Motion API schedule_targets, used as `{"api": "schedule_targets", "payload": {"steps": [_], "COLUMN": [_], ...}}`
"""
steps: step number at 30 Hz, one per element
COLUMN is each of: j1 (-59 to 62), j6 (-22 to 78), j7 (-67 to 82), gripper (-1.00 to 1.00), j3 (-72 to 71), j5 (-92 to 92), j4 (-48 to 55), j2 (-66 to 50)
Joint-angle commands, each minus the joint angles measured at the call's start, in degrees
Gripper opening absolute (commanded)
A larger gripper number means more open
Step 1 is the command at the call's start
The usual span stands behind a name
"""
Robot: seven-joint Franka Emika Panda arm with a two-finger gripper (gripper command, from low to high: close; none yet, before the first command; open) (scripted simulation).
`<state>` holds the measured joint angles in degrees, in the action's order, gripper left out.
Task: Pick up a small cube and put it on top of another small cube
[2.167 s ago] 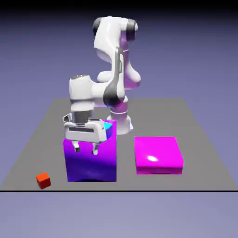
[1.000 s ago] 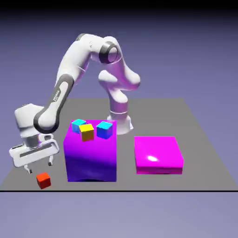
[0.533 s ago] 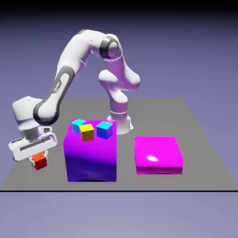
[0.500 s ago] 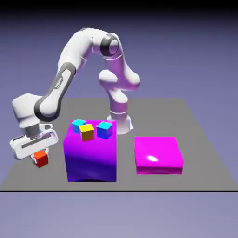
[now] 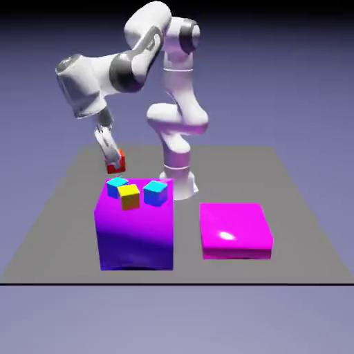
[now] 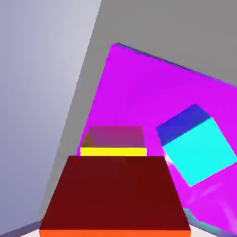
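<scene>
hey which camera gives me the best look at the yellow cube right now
The exterior view: it shows the yellow cube nearly whole, top and side, on the tall purple block. The hand view shows only part, a bright yellow strip and a dull face, with the red cube covering the rest.

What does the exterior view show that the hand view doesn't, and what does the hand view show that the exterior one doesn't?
Only the exterior view: the robot's base and the flat pink block.

Only the hand view: no extra toy, just a big close-up of the held red cube's dark side.

Both: that cube, the yellow cube, a cyan-and-blue cube, the big purple block and the table.
</scene>
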<state>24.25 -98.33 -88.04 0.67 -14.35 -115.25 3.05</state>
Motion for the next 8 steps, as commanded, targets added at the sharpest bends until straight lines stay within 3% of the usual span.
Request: {"api": "schedule_targets", "payload": {"steps": [1,5,6,8], "j1": [-0.66,-1.32,-1.32,-1.11], "j6": [-2.32,-9.91,-9.91,-7.54], "j7": [0.23,1.03,1.03,0.78], "gripper": [-1.0,-1.0,1.0,1.0], "j3": [-0.21,-0.91,-0.91,-0.69], "j5": [-0.16,-0.99,-0.99,-0.73], "j4": [-2.07,-8.72,-8.72,-6.65], "j2": [-0.28,-1.16,-1.16,-0.88]}}
